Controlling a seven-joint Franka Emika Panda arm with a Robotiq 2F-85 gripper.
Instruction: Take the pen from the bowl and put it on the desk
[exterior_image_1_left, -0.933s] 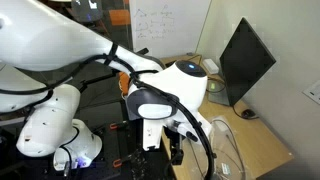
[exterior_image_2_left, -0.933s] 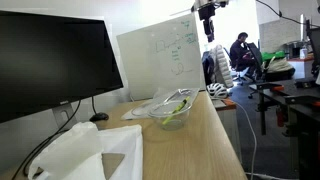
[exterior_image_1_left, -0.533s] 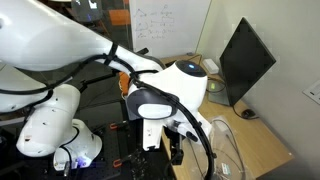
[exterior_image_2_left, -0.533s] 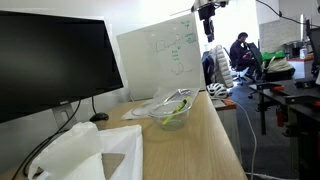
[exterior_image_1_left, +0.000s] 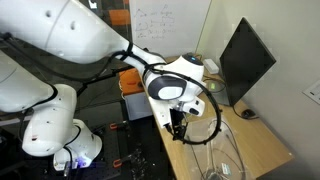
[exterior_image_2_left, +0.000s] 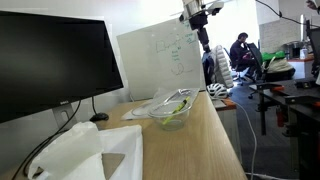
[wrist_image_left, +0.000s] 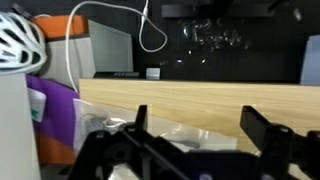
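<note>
Office clutter is lining the far edge of the light wood worktop (exterior_image_2_left: 205, 150), where a dark monitor (exterior_image_2_left: 50, 60) and a whiteboard (exterior_image_2_left: 160, 55) are standing. What I take for the pen (exterior_image_2_left: 178, 105), a greenish streak, is lying slanted inside the bowl (exterior_image_2_left: 158, 113). The bowl is sitting on the worktop well below the fingers (wrist_image_left: 255, 125) and off to one side of them, with nothing touching it.

In the wrist view the fingers are standing wide apart and gripping nothing. Something clear and crinkled is showing beneath the gap, and I cannot tell whether that is the bowl.

The long descent is looking like the risky part. Since the bowl is not lying under the fingers, a drop without a sideways correction is likely heading for bare worktop or for the clear stuff beneath them. The bowl is looking light and glassy, so a fingertip catching its rim is likely tipping or skidding it. With the pen leaning against the wall, a closing pinch is at risk of trapping the wall along with it, or squeezing the pen out sideways.
</note>
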